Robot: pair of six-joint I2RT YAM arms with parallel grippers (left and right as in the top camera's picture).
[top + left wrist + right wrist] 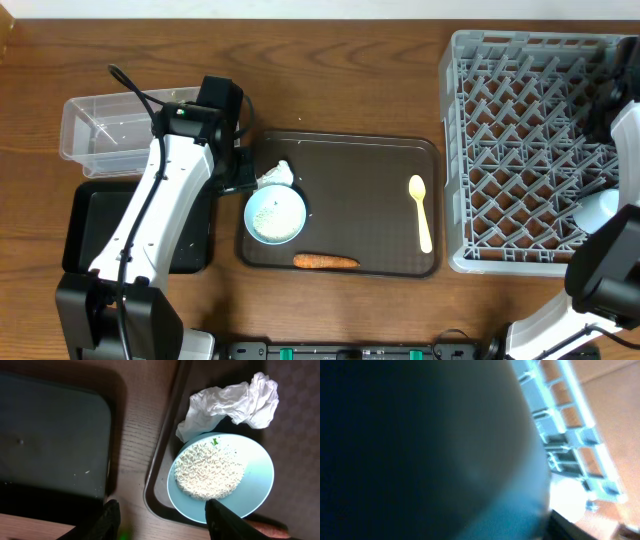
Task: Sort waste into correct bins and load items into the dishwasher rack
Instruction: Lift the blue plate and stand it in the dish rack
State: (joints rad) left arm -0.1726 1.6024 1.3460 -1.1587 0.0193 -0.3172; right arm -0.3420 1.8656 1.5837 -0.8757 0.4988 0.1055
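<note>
A light blue bowl, a shallow round dish, holds white rice grains on the dark brown tray. A crumpled white tissue lies against its far rim. My left gripper is open and empty. In the left wrist view its fingers straddle the tray's rim and the bowl's near edge, with rice, tissue and a small green scrap ahead. A dark blue plate fills the right wrist view. My right gripper is over the rack.
An orange carrot lies at the tray's front edge and a pale yellow spoon at its right. A clear tub and a black tray sit to the left. A white cup is in the rack.
</note>
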